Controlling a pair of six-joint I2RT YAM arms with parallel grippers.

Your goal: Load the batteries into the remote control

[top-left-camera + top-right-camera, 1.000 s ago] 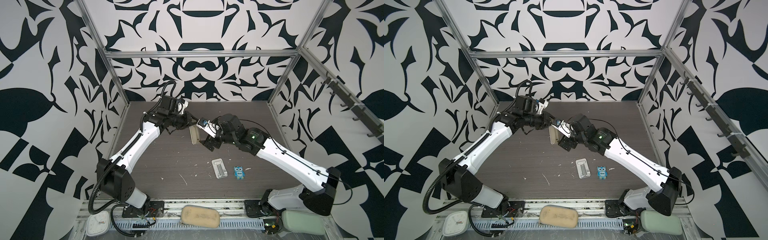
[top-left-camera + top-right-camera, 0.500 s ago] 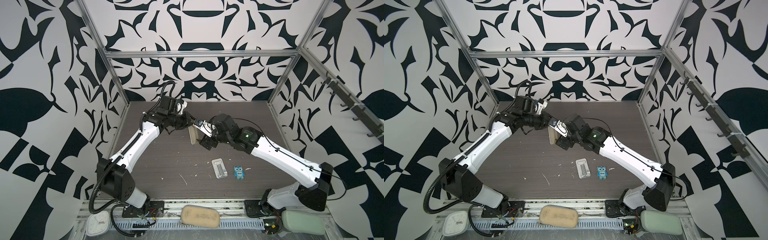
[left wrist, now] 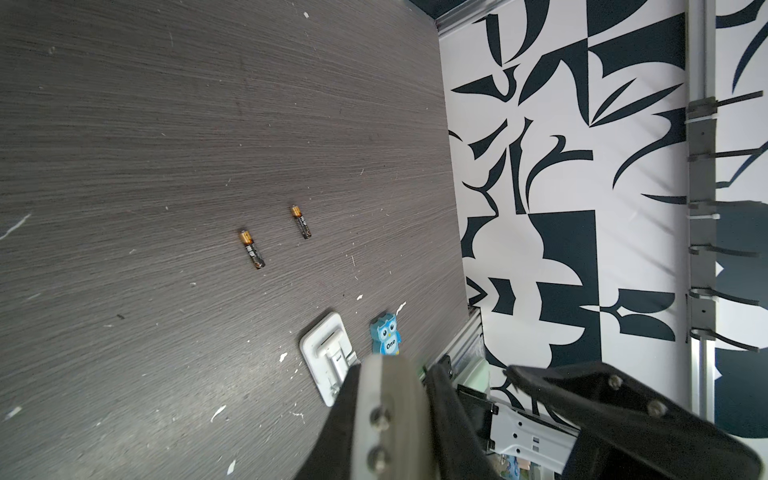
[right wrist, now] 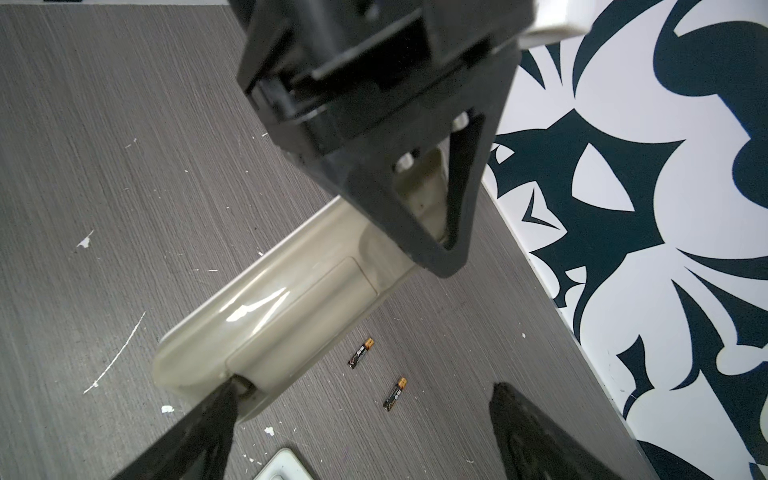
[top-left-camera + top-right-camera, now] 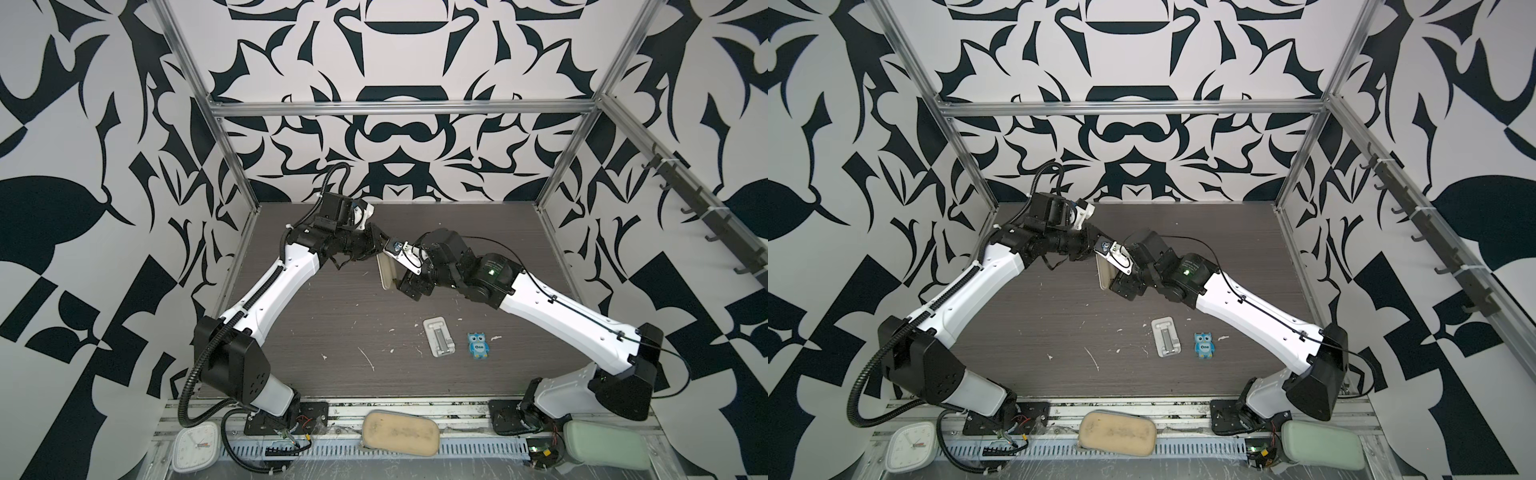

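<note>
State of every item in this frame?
remote control: raised off table, back showing
battery cover: closed
batteries: both loose on table, apart
left gripper: shut on remote control
right gripper: open, fingertip at cover's end
stand: flat on table
owl figure: lying face up

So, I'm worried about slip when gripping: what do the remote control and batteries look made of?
The remote control: glossy cream plastic, probably; a bright glare streak runs along its back. The batteries: likely metal cells in a dark printed wrap, with shiny copper-gold end bands.
</note>
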